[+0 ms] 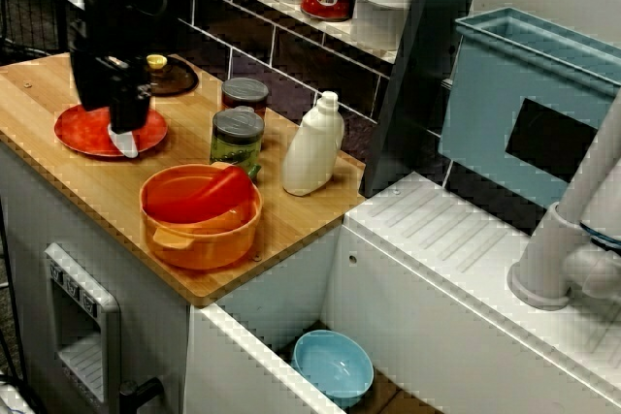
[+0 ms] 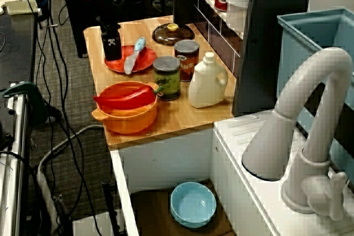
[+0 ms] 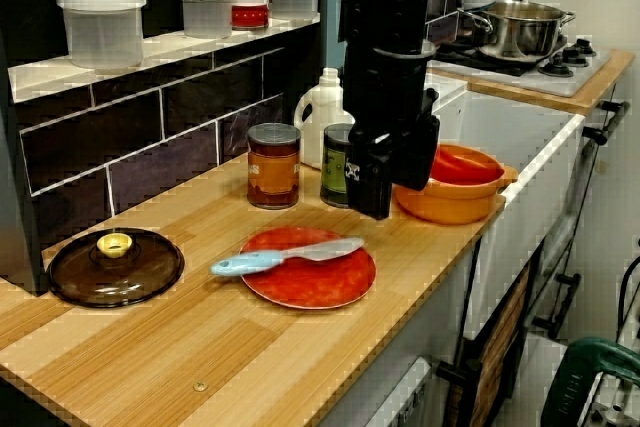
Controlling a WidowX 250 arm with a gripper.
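In the view from above, the hand (image 1: 121, 115) hangs over the red plate (image 1: 78, 129) and hides most of the knife (image 1: 126, 145). Only one pale end shows below it.

In the steep view from the end, the knife (image 2: 133, 56) lies across the plate (image 2: 148, 59), blue handle at the far rim and blade toward the near rim. The hand (image 2: 112, 51) stands over the plate's outer edge, beside the knife and apart from it.

In the view from the side, the knife (image 3: 290, 255) runs lengthwise over the plate (image 3: 320, 283). The hand (image 3: 372, 197) hovers above the plate's blade-end rim, raised clear. Its fingers are spread.
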